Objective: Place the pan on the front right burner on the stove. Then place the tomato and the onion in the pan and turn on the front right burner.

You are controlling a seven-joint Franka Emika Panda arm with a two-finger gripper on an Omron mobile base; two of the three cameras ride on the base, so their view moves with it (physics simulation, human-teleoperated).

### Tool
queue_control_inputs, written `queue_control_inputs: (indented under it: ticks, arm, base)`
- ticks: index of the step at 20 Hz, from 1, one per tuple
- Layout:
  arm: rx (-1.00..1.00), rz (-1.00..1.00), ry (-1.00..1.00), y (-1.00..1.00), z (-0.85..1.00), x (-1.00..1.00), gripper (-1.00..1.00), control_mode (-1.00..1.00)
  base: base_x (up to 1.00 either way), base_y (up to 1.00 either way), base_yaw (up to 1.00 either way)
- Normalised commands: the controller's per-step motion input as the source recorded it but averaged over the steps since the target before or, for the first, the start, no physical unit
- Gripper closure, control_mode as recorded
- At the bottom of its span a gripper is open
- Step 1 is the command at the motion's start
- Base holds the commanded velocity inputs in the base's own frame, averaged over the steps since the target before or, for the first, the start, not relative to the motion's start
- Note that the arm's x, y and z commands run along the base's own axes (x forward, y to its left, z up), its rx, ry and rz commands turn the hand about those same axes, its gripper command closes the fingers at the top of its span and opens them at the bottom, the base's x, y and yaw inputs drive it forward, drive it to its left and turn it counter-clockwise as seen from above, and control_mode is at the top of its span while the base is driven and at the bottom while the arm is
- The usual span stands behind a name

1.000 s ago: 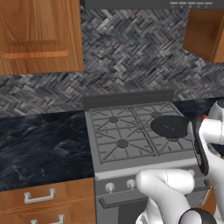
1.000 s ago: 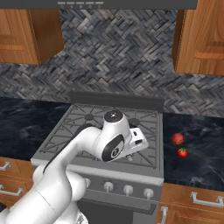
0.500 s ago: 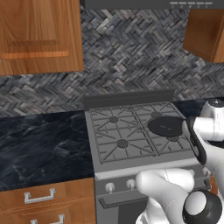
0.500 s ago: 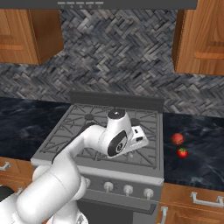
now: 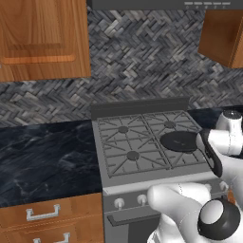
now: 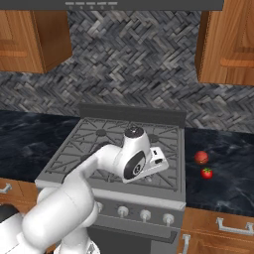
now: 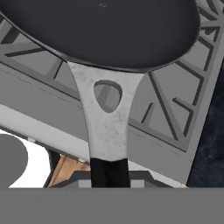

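the pan (image 5: 179,141) has been carried a little further toward the front of the stove (image 5: 142,152) over the last second — in the left base view its dark disc has slid forward and slightly left, while the cabinets and counter have stayed put, so the base has not driven. it now sits over the right half of the stove, roughly above the front right burner, though whether it rests on the grate or hangs just above it cannot be told. from this it is judged that the first step is nearly finished and only the setting down and release remain.

the gripper (image 7: 109,173) is closed on the pan's handle (image 7: 107,127), as seen in the hand view, where the pale metal neck with its teardrop hole runs down into the dark grip.

the pan is seen as round, shallow and near black, with nothing in it.

the tomato (image 6: 207,172) and the onion (image 6: 201,157) lie untouched on the dark counter (image 6: 223,163) to the right of the stove — close together, the onion behind.
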Motion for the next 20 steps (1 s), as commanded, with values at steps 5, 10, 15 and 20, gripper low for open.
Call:
queue_control_inputs:
  ticks: [5, 10, 15, 20]
  arm:
    - [-0.02, 0.00, 0.00, -0.02, -0.29, 0.01, 1.00, -1.00]
    - [-0.03, 0.00, 0.00, 0.00, -0.33, 0.14, 1.00, -1.00]
    - [-0.03, 0.00, 0.00, 0.00, -0.23, 0.14, 1.00, -1.00]
    - [0.00, 0.00, 0.01, -0.03, -0.06, 0.00, 1.00, -1.00]
  base:
    - [0.00, 0.00, 0.00]
    - [0.00, 0.00, 0.00]
    - [0.00, 0.00, 0.00]
    - [0.00, 0.00, 0.00]
